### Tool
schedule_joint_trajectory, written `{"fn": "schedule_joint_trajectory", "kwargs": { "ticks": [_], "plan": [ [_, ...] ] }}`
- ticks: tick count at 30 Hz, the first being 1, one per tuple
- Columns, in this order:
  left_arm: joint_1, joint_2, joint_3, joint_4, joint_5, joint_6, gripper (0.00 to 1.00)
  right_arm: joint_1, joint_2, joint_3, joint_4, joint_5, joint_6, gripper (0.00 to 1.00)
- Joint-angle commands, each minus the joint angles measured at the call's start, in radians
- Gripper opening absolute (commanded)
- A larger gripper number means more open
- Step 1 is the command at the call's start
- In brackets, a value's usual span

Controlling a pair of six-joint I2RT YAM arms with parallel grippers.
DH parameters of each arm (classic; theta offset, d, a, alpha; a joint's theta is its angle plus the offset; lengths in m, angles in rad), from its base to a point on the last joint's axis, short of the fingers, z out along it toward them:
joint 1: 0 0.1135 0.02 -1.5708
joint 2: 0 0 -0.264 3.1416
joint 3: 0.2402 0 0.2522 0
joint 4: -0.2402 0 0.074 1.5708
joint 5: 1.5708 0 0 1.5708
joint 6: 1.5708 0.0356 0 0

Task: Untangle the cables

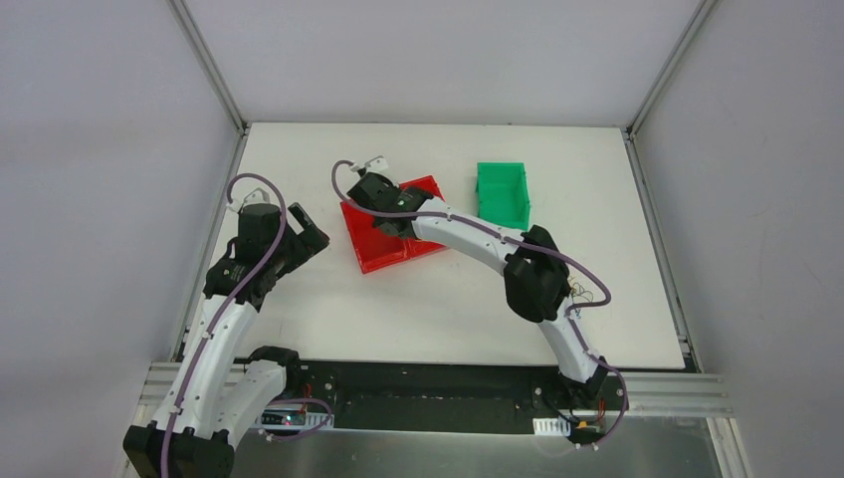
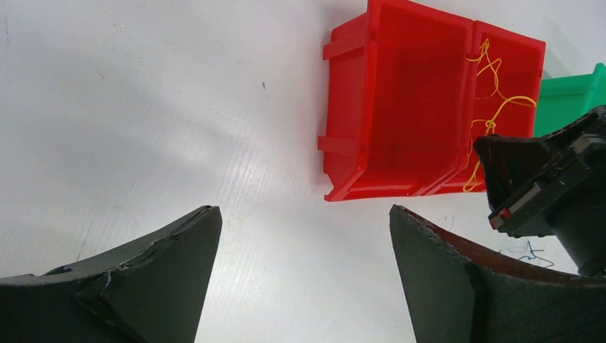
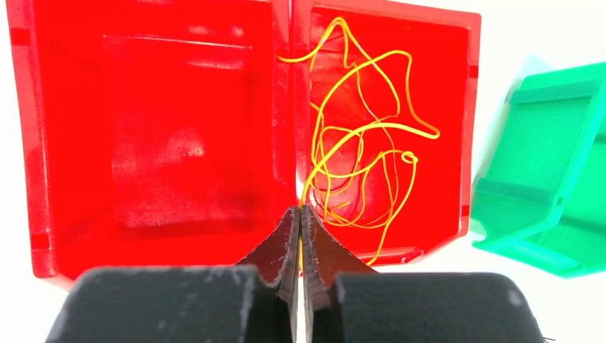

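Observation:
A bunch of orange-yellow cables (image 3: 364, 143) lies curled in the right compartment of the red double bin (image 3: 179, 143). My right gripper (image 3: 300, 211) is shut on one orange strand at the near end of the bin's middle divider, and the strand runs up between the pads. In the left wrist view the same cables (image 2: 493, 107) show in the bin (image 2: 400, 100). My left gripper (image 2: 305, 214) is open and empty above bare table, left of the bin (image 1: 373, 254). A few thin blue and black strands (image 2: 532, 254) lie on the table beside the right arm.
A green bin (image 1: 502, 194) stands to the right of the red one and also shows in the right wrist view (image 3: 550, 186). A small tangle of thin wires (image 1: 584, 295) lies by the right arm's elbow. The red bin's left compartment holds nothing.

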Motion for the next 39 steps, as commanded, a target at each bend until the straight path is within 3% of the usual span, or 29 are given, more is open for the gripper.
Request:
{"fn": "schedule_joint_trajectory", "kwargs": {
  "ticks": [1, 10, 16, 25, 26, 28, 30, 39],
  "plan": [
    [0.010, 0.007, -0.001, 0.021, 0.030, -0.014, 0.91, -0.024, -0.073, -0.017, -0.022, -0.040, 0.052, 0.00],
    [0.010, 0.025, -0.007, 0.033, 0.057, -0.018, 0.91, -0.133, -0.130, -0.123, 0.076, -0.224, 0.120, 0.00],
    [0.010, 0.050, -0.008, 0.046, 0.112, -0.007, 0.92, -0.236, -0.072, -0.141, 0.158, -0.385, 0.163, 0.00],
    [0.010, 0.066, 0.009, 0.045, 0.172, 0.004, 0.97, -0.247, 0.026, -0.164, 0.190, -0.423, 0.195, 0.00],
    [0.010, 0.067, 0.011, 0.045, 0.178, 0.006, 0.97, -0.247, 0.022, -0.167, 0.190, -0.424, 0.197, 0.05],
    [0.009, 0.072, 0.014, 0.046, 0.189, 0.012, 0.97, -0.247, -0.002, -0.173, 0.190, -0.423, 0.201, 0.24],
    [0.010, 0.077, 0.019, 0.045, 0.199, 0.014, 0.98, -0.247, -0.039, -0.178, 0.187, -0.414, 0.201, 0.31],
    [0.009, 0.100, 0.039, 0.045, 0.228, 0.038, 0.98, -0.247, -0.185, -0.121, 0.070, -0.353, 0.204, 0.46]
  ]
}}
